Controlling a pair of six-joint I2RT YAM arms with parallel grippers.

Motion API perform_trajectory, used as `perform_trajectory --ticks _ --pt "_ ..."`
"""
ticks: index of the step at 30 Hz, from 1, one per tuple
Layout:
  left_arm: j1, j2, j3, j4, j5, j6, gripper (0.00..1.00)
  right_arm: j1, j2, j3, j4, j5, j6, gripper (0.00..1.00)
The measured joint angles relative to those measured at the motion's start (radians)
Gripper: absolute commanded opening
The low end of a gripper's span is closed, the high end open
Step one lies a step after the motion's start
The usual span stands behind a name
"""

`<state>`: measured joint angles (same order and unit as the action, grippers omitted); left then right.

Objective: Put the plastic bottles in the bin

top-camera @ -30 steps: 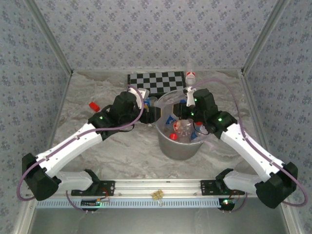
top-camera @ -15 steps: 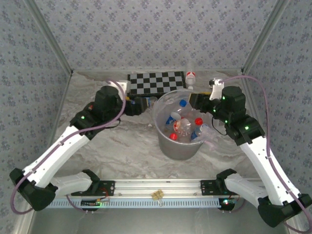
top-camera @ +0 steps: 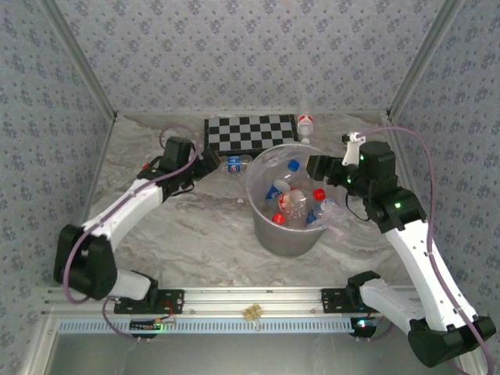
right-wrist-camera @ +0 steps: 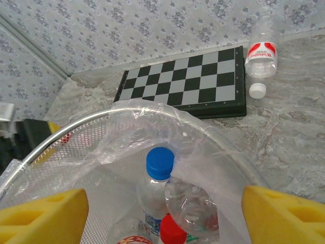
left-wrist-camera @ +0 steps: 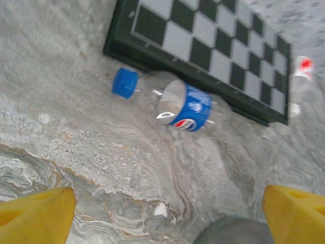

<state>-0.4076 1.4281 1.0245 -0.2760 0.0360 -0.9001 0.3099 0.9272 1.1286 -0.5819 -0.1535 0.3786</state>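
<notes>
Left gripper (left-wrist-camera: 162, 221) spread wide, empty — above a blue-capped bottle (left-wrist-camera: 175, 104) lying just beside the checkerboard (left-wrist-camera: 213, 46). Right gripper (right-wrist-camera: 162, 216) spread too, over the bin (right-wrist-camera: 76, 128) — bottles (right-wrist-camera: 160, 173) inside.

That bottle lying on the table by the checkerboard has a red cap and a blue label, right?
Almost. The bottle lying by the checkerboard has a blue cap, not a red one. Its label is blue, just as you said. The left wrist view shows it up close.
</notes>
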Motion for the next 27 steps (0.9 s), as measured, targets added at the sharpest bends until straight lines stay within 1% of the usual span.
perform_trajectory --ticks 5,11,17,19,23,25,26,27 --pt "-0.003 0.173 0.063 0.035 -0.013 -0.1 0.96 -0.039 -0.043 0.003 -0.075 -0.008 -0.002 0.82" --pt "-0.019 0.34 0.18 0.084 -0.025 -0.161 0.96 -0.079 -0.101 0.002 -0.127 -0.034 -0.001 0.81" --pt "-0.025 0.439 0.227 0.122 -0.026 -0.214 0.9 -0.102 -0.133 0.002 -0.146 -0.05 -0.006 0.81" --pt "-0.026 0.465 0.234 0.127 -0.026 -0.225 0.9 -0.112 -0.141 0.0 -0.149 -0.053 -0.01 0.81" --pt "-0.034 0.526 0.261 0.139 -0.026 -0.239 0.95 -0.13 -0.154 -0.007 -0.157 -0.062 -0.021 0.81" --pt "-0.038 0.555 0.291 0.153 -0.026 -0.244 0.95 -0.137 -0.159 -0.011 -0.163 -0.069 -0.026 0.81" --pt "-0.039 0.57 0.311 0.156 -0.024 -0.245 0.93 -0.14 -0.161 -0.013 -0.167 -0.072 -0.028 0.81" --pt "-0.04 0.586 0.328 0.161 -0.022 -0.245 0.88 -0.142 -0.163 -0.014 -0.174 -0.072 -0.031 0.81"
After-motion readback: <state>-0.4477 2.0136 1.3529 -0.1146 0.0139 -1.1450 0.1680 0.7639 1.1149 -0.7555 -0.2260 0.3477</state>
